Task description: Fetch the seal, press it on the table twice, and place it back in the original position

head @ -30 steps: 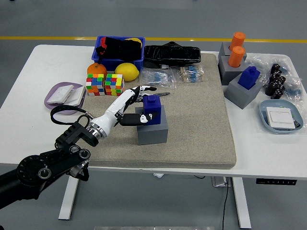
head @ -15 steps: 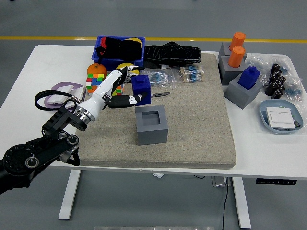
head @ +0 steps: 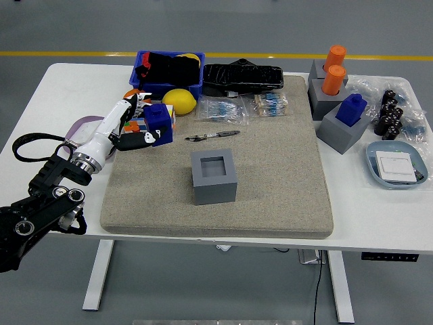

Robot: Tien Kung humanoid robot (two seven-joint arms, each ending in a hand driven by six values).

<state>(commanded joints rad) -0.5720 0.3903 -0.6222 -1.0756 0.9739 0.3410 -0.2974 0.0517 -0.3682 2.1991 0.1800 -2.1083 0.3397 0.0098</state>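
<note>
Fingers (head: 128, 108) of the left hand (head: 132, 130) clasp the blue seal (head: 160, 124), held up over the mat's (head: 284, 176) left edge, well apart from its empty gray holder (head: 214, 177). To stamp well, keep the seal upright, lower it straight onto a bare patch of counter (head: 67, 88), and press squarely.

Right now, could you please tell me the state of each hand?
Left hand: closed on the blue seal, lifted off its gray holder.
Right hand: not in view.
</note>
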